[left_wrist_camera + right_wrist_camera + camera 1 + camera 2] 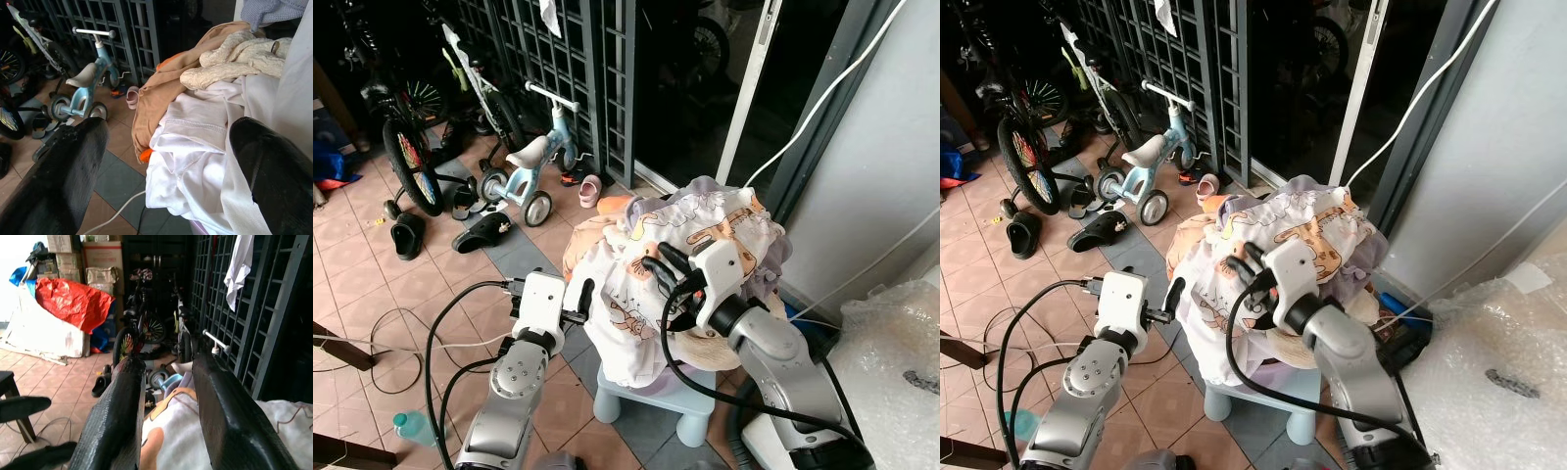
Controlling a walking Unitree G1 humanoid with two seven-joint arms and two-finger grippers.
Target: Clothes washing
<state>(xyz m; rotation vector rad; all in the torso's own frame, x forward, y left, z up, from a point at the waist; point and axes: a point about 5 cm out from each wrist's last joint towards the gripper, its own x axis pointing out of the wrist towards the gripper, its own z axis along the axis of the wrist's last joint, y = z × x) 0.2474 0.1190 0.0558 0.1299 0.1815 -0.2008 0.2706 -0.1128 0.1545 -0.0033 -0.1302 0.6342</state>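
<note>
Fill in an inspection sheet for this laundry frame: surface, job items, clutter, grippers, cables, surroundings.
Surface: tiled floor.
Job's things: clothes pile heaped in a basket on a pale blue stool.
Clutter: balance bike, sandals, plastic bottle.
Grippers: left gripper open beside the pile; right gripper open above it.
Cables: black cable looping off the left arm; white cord along the wall.
Surroundings: metal grille, bubble wrap.

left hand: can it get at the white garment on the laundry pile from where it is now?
Probably yes. The left hand is open beside the laundry pile, and the left wrist view shows the white garment lying between its fingers with nothing in front of it.
</note>
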